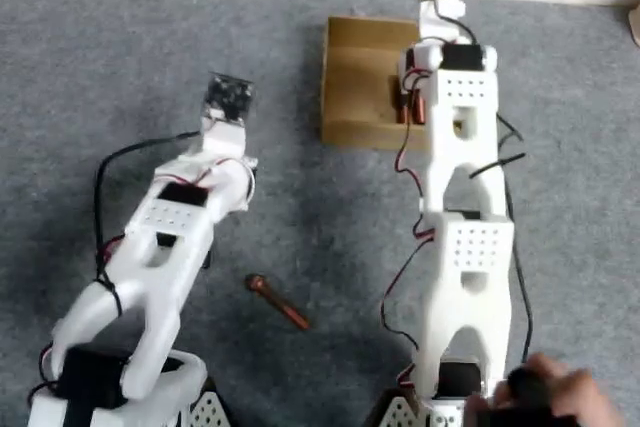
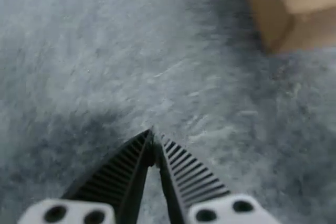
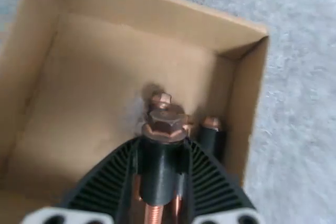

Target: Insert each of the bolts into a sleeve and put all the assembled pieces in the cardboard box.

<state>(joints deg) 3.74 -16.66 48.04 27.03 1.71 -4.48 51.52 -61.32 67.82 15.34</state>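
My right gripper (image 3: 163,148) is shut on a black sleeve (image 3: 157,174) with a copper bolt (image 3: 165,121) through it. It holds this piece just inside the cardboard box (image 3: 131,9), near the box's right wall. Three more sleeved bolts (image 3: 211,132) rest on the box floor under and beside it. In the high view the same gripper (image 1: 415,99) hangs over the box (image 1: 360,77). A loose copper bolt (image 1: 278,302) lies on the grey mat between the two arm bases. My left gripper (image 2: 152,136) is shut and holds nothing, just above bare mat, with a box corner (image 2: 294,9) beyond it.
The left arm (image 1: 180,217) slants across the left half of the table, well left of the box. A person's hand (image 1: 555,392) is at the right arm's base. Grey mat (image 1: 120,67) covers the table.
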